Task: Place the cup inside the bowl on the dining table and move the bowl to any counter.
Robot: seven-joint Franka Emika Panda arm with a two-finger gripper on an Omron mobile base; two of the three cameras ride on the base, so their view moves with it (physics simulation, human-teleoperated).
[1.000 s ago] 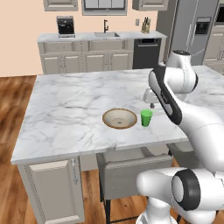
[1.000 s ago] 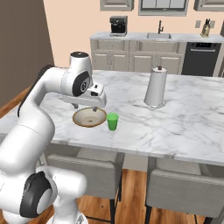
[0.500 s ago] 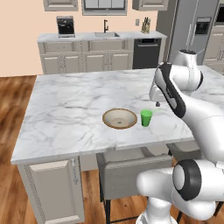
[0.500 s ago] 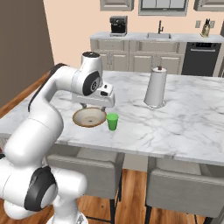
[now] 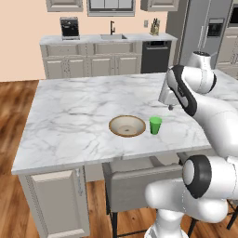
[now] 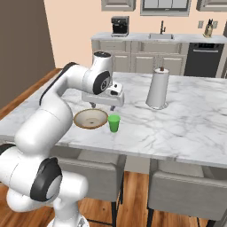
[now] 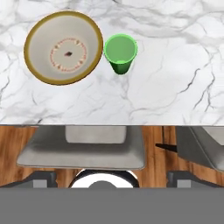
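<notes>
On the marble dining table [image 5: 69, 121] the green cup [image 5: 155, 125] stands upright just right of the wooden-rimmed bowl [image 5: 127, 126], a small gap between them. The bowl [image 7: 63, 47] is empty, and so is the cup [image 7: 120, 52] beside it in the hand view. My gripper [image 6: 103, 106] hangs open high above the table, on my side of the gap between bowl [image 6: 90, 119] and cup [image 6: 114, 123], its fingers [image 6: 93, 104] spread wide with nothing between them. In the left base view the gripper [image 5: 170, 106] sits above and to the right of the cup.
A paper towel roll [image 6: 156, 91] stands on the table to the right. Grey chairs [image 7: 83, 146] are tucked under the near table edge. The counter [image 5: 109, 42] with sink, faucet and coffee machine [image 5: 69, 28] runs along the back wall.
The hand has shifted sideways towards the cup and turned a little. Cup and bowl have not moved.
</notes>
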